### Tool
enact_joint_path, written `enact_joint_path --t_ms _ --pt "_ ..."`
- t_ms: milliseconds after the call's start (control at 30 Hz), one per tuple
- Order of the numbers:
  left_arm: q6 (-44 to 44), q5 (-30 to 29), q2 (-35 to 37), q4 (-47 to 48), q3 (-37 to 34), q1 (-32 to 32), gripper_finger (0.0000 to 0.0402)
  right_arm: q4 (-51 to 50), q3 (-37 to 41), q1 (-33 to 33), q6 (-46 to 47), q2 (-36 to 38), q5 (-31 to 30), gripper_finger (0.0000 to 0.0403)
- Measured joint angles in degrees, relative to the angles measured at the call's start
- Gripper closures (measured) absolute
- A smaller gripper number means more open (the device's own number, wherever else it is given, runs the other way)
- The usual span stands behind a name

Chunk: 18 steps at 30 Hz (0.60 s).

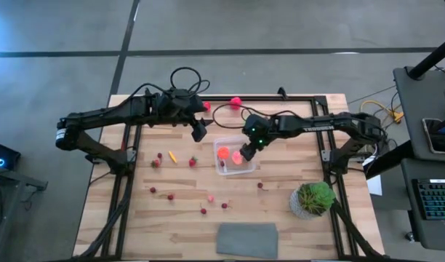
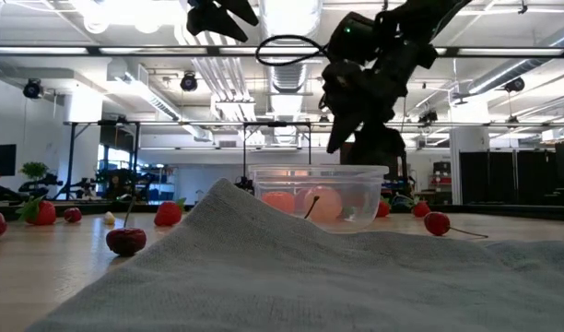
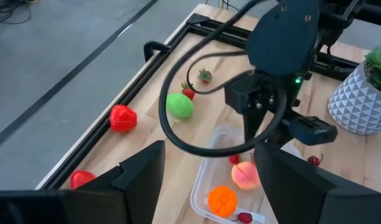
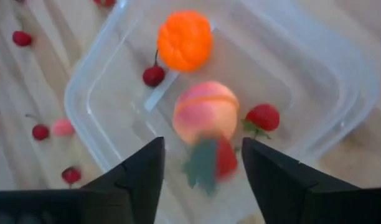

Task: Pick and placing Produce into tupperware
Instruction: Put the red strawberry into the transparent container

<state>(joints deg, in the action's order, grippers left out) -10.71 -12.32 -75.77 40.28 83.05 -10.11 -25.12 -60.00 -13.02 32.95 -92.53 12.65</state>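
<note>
High view: tub sits mid-bench, holding an orange piece and a pink one. Right hand hangs over the tub's right edge. Left hand hovers just left and far of the tub. Loose produce lies on the bench left and near of the tub: small red berries, a strawberry, a thin orange piece. A red piece sits at the far edge. Potted plant near right, grey cloth at the near edge.

Low view: cloth fills the foreground. Tub behind it, pink and orange pieces showing through its wall. Right hand hangs above the tub. Cherries and strawberries rest on the bench at left and right.

Left wrist view: left fingers spread wide, nothing between them. Beyond, the tub with the orange piece and peach; a green piece and red pieces lie near the bench's edge.

Right wrist view: right fingers parted, directly above the tub. A blurred strawberry shows between them, not gripped. In the tub: orange piece, peach, another strawberry, a cherry.
</note>
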Motion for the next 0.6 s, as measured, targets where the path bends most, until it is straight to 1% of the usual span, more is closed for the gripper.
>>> enact_joint_path --t_ms 133,267,500,600 --pt "-0.9 0.0 0.0 3.1 0.0 0.0 0.0169 0.1 -2.5 -0.5 -1.6 0.3 -1.9 0.0151" --pt "-1.0 0.0 0.0 6.2 0.0 0.0 0.0169 -1.6 -5.4 -1.2 -3.2 2.2 -5.7 0.0128" --pt "-1.1 0.1 0.7 9.4 0.0 0.0 0.0169 -10.0 -11.1 -2.7 -7.2 4.1 -11.9 0.0117" --pt "-1.2 0.1 1.5 10.9 -1.8 0.0 0.0169 -13.2 -12.6 -3.4 -7.5 4.9 -14.4 0.0119"
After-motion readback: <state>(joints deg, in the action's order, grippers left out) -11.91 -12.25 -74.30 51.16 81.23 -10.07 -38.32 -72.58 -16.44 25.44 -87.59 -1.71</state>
